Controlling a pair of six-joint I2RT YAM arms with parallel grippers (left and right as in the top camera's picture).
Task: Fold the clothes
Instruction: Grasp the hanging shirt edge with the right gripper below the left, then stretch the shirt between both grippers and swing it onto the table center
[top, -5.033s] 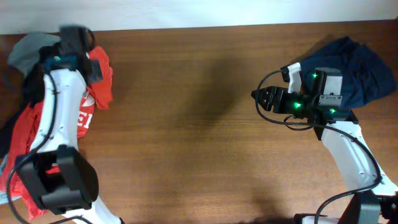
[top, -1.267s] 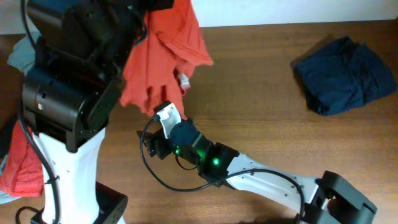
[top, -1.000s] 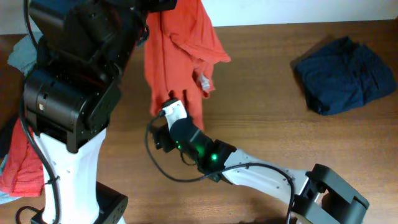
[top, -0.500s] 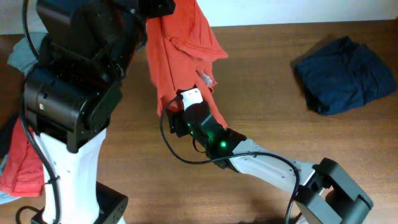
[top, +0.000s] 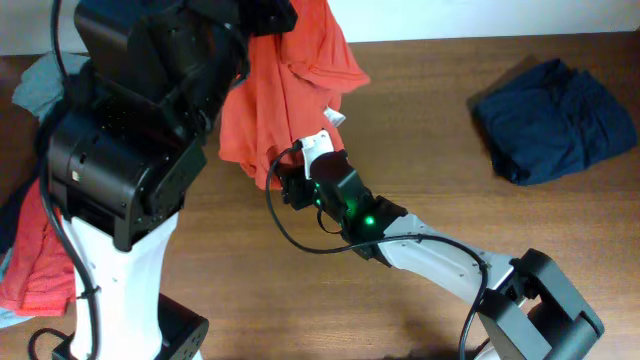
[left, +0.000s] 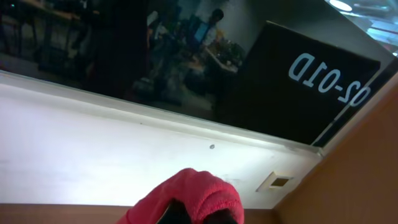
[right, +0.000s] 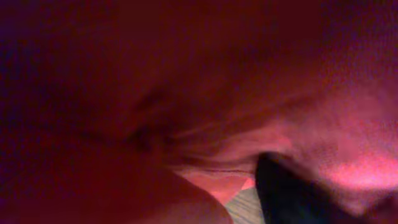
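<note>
right end effector (top: 288, 186) at the hanging hem, buried in cloth; apart or together, cannot tell | left end effector (left: 198, 216) clamped on orange-red T-shirt (top: 290, 90), held aloft, draping | judged soft, light, limp; take hold at hem corners | tabletop (top: 430, 110) smooth brown wood; navy piece (top: 555, 120) far right | beyond: white wall (left: 93, 168), dark glass (left: 93, 56)

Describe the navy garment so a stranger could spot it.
On the wooden table, look to the upper right in the overhead view. The navy garment lies there folded and alone; the orange-red shirt and other clothes are at the left.
</note>
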